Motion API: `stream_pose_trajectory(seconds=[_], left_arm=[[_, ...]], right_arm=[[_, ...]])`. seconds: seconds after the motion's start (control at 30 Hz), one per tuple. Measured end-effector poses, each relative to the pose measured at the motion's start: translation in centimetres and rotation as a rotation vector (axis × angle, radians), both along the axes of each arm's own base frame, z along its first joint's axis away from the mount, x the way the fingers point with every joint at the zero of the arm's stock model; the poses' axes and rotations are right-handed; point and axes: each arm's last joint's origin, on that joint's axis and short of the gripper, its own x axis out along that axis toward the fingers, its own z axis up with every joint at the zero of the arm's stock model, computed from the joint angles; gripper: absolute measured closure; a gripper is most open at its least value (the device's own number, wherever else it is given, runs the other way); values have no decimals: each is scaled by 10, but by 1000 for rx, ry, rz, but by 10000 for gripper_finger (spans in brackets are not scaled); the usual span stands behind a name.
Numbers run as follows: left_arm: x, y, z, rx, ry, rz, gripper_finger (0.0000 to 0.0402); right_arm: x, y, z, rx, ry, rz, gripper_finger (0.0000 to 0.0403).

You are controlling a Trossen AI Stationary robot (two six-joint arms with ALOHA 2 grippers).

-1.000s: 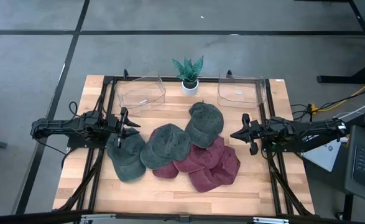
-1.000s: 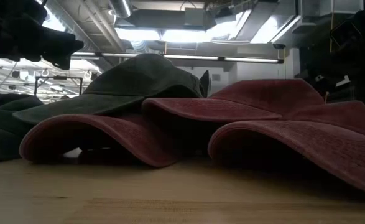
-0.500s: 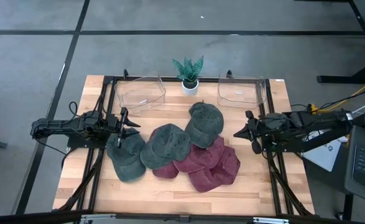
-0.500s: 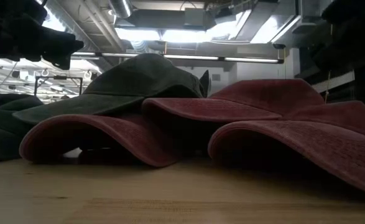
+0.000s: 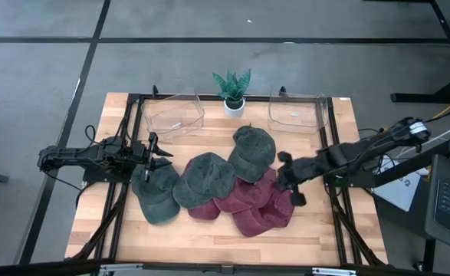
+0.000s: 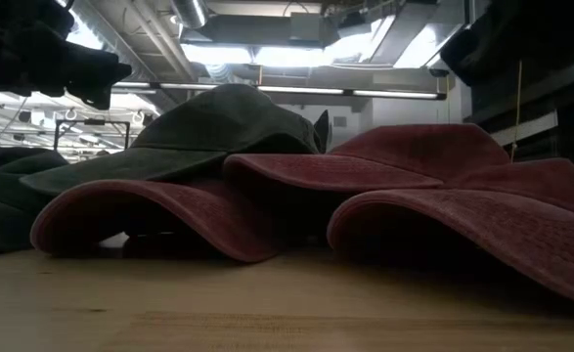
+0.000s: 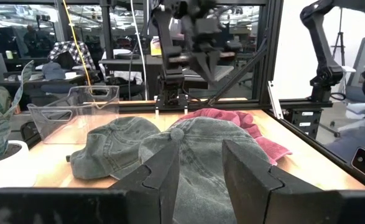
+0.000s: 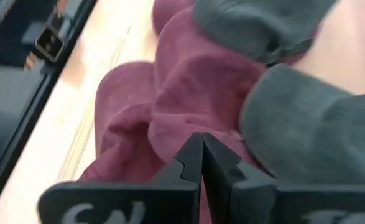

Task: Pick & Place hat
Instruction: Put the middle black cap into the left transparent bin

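The right claw [image 5: 284,178] has swung in over the maroon hats [image 5: 264,201] (fingers pressed shut, empty), apparently lining up a pick. The left claw [image 5: 149,157] waits part-open above a green hat [image 5: 156,193].

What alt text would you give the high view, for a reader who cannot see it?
Seen from above, the right tool, shut and empty, reaches over the maroon hats in a pile with three grey-green hats on a wooden table. The left tool waits at the pile's left edge; two clear bins flank a potted plant at the back.
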Motion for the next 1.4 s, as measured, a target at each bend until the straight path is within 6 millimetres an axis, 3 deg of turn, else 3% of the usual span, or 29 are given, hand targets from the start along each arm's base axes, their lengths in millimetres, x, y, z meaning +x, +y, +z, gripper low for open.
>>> stream_pose_trajectory(seconds=[0.23,0.43,1.17,1.4], left_arm=[[0,0,0,0,0,0,286],[0,0,0,0,0,0,286],[0,0,0,0,3,0,286],[0,0,0,0,3,0,286]], right_arm=[[26,26,-24,-46,121,64,395],[44,35,-34,-29,76,72,395],[85,44,-44,-137,-217,203,395],[90,46,-29,-177,-226,238,395]])
